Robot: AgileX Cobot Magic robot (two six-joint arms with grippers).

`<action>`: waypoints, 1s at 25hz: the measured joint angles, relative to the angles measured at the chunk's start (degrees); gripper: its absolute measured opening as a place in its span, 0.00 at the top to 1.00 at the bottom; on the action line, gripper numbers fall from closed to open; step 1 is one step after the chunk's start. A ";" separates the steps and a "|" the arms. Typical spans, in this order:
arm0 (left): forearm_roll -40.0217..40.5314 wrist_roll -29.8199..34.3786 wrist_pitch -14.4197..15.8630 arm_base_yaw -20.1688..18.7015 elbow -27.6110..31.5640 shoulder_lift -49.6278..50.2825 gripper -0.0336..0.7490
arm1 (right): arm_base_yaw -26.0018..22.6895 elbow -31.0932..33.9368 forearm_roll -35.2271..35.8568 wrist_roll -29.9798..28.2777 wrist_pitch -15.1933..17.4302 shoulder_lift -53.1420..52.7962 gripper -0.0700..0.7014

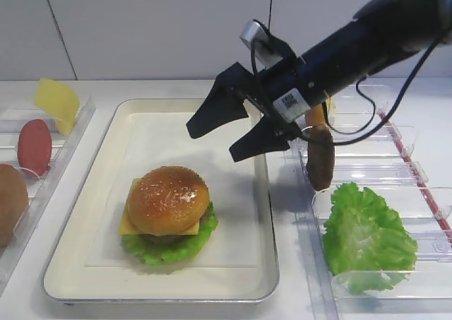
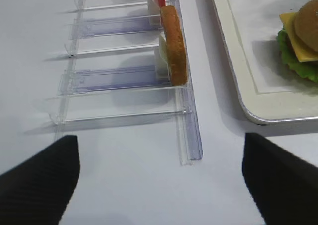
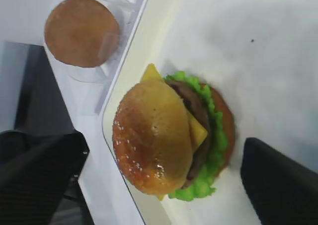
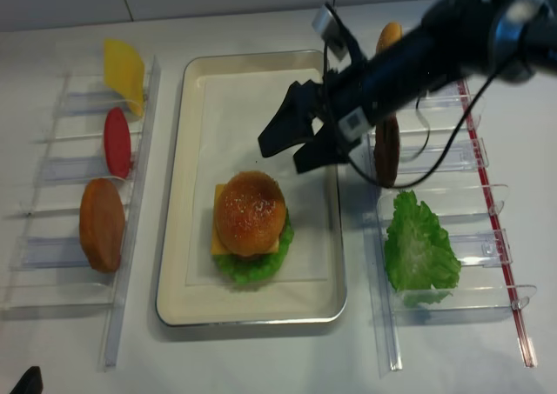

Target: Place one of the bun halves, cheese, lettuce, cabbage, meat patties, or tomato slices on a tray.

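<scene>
Tray (image 1: 85, 263) as landmark. Sesame bun half (image 1: 167, 198) sitting atop stack toward tray's near end; cheese (image 1: 128, 224), lettuce (image 1: 169, 249) peeking from under it; patty mostly hidden. Bare liner lying beyond stack. Right gripper (image 1: 220, 133) hovering above tray's far half, jaws spread, holding nothing. Left gripper (image 2: 159, 175) hanging left of tray, fingers apart, cut off by frame.

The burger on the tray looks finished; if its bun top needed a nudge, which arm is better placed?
Probably the right. Its tool hangs open over the tray, just beyond the bun top. The left tool is open too, but sits outside the tray beside the clear bins, farther away.
</scene>
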 joint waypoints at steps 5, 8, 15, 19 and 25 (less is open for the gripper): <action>0.00 0.00 0.00 0.00 0.00 0.00 0.15 | 0.00 -9.78 -13.38 10.82 1.39 -2.36 0.03; 0.00 0.00 0.00 0.00 0.00 0.00 0.15 | 0.00 -16.09 -19.60 16.90 2.01 -3.26 0.03; 0.00 0.00 0.00 0.00 0.00 0.00 0.15 | 0.00 -26.11 -38.79 29.61 3.37 -7.27 0.03; 0.00 0.00 0.00 0.00 0.00 0.00 0.15 | 0.00 -26.48 -52.20 36.86 4.07 -10.93 0.03; 0.00 0.00 0.00 0.00 0.00 0.00 0.15 | -0.09 -26.48 -59.23 41.94 4.56 -16.53 0.03</action>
